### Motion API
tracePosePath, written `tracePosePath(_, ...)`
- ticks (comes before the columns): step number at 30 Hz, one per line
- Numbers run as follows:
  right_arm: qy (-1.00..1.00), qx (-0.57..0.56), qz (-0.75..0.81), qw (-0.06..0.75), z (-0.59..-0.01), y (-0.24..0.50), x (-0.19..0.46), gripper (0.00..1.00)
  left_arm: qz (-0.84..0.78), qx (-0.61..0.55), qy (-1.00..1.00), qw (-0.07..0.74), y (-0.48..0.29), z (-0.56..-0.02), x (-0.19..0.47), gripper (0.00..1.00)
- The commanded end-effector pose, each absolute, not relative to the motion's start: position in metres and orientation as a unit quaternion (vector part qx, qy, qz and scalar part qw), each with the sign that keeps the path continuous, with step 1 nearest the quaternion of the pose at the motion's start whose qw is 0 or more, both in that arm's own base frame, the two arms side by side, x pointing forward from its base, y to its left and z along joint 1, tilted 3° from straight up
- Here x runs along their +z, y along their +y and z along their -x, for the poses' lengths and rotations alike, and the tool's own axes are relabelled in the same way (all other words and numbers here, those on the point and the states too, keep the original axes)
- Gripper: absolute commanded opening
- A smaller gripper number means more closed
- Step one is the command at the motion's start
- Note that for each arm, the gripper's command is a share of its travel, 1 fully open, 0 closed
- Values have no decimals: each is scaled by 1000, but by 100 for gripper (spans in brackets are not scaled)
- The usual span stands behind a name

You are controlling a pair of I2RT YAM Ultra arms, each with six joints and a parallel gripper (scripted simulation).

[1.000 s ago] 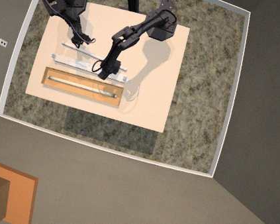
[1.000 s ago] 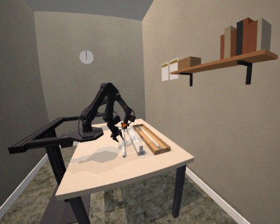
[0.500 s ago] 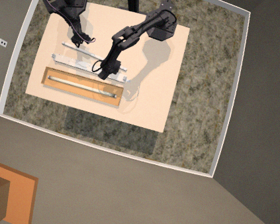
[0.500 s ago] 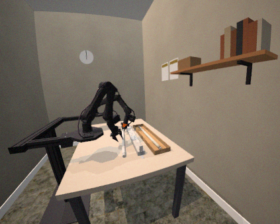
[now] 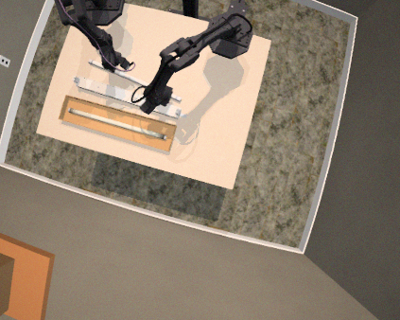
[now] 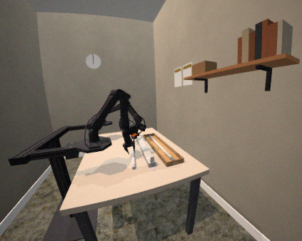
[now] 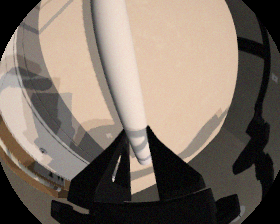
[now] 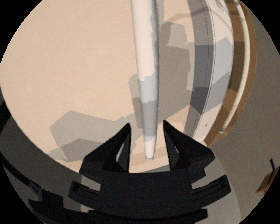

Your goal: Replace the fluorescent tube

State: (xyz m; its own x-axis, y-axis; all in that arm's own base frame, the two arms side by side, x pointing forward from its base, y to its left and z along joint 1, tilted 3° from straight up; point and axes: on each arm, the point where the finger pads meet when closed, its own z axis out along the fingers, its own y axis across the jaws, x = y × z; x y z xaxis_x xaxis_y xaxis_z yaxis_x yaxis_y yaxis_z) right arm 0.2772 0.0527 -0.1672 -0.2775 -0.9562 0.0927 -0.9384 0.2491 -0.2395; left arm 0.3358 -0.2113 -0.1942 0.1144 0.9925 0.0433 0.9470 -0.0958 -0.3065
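Note:
The white LED tube (image 5: 129, 76) (image 6: 133, 160) (image 7: 116, 60) (image 8: 143, 40) lies low along the bench, parallel to the empty grey fixture (image 5: 105, 89) (image 6: 147, 153) (image 8: 211, 65) and on the side away from the carton. My left gripper (image 5: 152, 97) (image 7: 136, 130) is shut on one end of the tube. My right gripper (image 5: 115, 65) (image 6: 127, 149) (image 8: 146, 124) is open, its fingers still above the tube near the other end. The old fluorescent tube (image 5: 116, 124) (image 6: 162, 147) lies flat in the brown carton (image 5: 143, 124) (image 6: 175, 163).
The carton sits flat on the bench (image 5: 214, 142) (image 6: 133, 185), close beside the fixture. The arms' black mount (image 6: 43, 146) stands at the bench's far side. A wall shelf (image 6: 240, 65) with boxes hangs above the carton side.

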Motion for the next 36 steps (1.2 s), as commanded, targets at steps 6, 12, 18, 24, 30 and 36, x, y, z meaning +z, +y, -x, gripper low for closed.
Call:
tracePosePath(6,787,-11,614,-58,-269,50,-170,49,739,89,-659,108,-223,-347,-180,11)
tracePosePath(12,793,10,606,-62,-286,47,-167,49,739,89,-659,108,-223,-347,-180,11)
tracePosePath(18,792,50,602,-83,-285,46,-160,49,739,89,-659,108,-223,-347,-180,11)
tracePosePath(24,784,114,599,-118,-279,49,-148,49,739,89,-659,108,-223,-347,-180,11)
tracePosePath(30,788,156,583,-123,-288,44,-134,49,739,89,-659,108,-223,-347,-180,11)
tracePosePath(36,802,92,586,-72,-326,34,-132,49,739,89,-659,108,-223,-347,-180,11)
